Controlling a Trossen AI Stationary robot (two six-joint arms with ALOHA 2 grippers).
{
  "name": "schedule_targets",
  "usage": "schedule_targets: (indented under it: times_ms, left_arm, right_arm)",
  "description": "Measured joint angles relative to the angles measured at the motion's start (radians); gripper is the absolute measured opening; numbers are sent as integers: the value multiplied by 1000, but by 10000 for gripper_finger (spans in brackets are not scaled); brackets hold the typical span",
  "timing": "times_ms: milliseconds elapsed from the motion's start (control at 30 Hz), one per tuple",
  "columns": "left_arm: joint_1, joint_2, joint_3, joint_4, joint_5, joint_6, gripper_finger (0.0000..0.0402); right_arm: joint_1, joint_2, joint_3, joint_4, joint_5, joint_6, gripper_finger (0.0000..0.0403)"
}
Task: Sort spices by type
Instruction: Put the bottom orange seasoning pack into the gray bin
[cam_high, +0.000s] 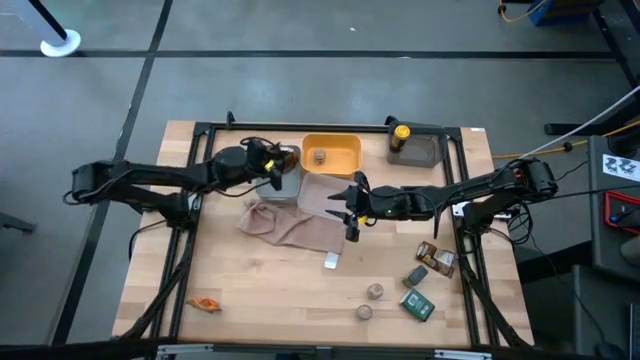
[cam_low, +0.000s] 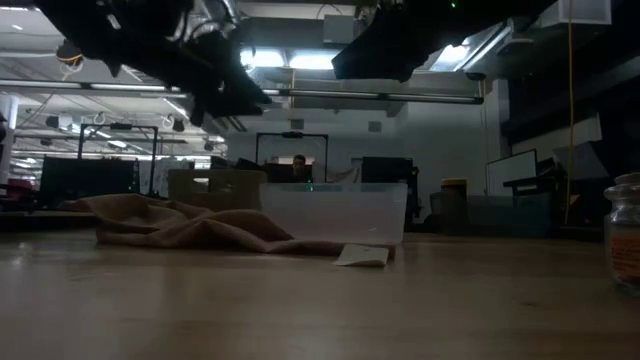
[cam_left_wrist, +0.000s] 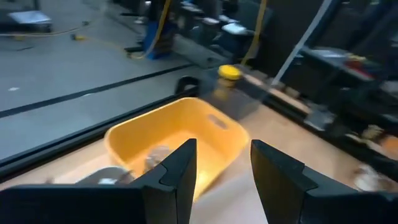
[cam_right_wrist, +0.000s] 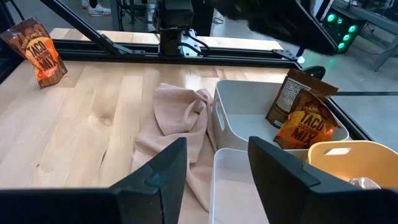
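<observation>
Both grippers hover open and hold nothing. My left gripper (cam_high: 281, 166) (cam_left_wrist: 224, 149) is above the grey tray (cam_high: 287, 185), pointing at the yellow tray (cam_left_wrist: 186, 134), in which a tan jar (cam_high: 319, 156) stands. My right gripper (cam_high: 349, 207) (cam_right_wrist: 217, 146) hangs over the clear tray (cam_high: 322, 196). Two taco mix packets (cam_right_wrist: 305, 121) lean inside the grey tray (cam_right_wrist: 249, 112). One orange packet (cam_high: 205, 303) lies near the table's near left corner. More packets (cam_high: 437, 256), small boxes (cam_high: 418, 305) and two jars (cam_high: 375, 290) sit near the right edge. The yellow-capped bottle (cam_high: 400, 132) stands at the far side.
A beige cloth (cam_high: 290, 225) lies crumpled on the table against the clear and grey trays. A small white slip (cam_high: 332, 262) lies just nearer than the cloth. A dark grey tray (cam_high: 422, 150) holds the bottle. A black frame runs along the table's edges.
</observation>
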Motion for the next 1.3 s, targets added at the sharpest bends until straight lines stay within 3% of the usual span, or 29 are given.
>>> schedule_targets:
  times_ms: [467, 733, 1000, 1300]
  left_arm:
    - [-298, -290, 0, -460, 33, 66, 136]
    - [-539, -313, 0, -515, 117, -17, 136]
    - [-730, -313, 0, -514, 164, -182, 136]
    - [-917, -313, 0, -507, 198, -528, 136]
  right_arm:
    - [0, 0, 0, 0, 0, 3, 172]
    - [0, 0, 0, -18, 0, 4, 172]
    - [0, 0, 0, -40, 0, 4, 172]
    - [0, 0, 0, -51, -75, 105, 172]
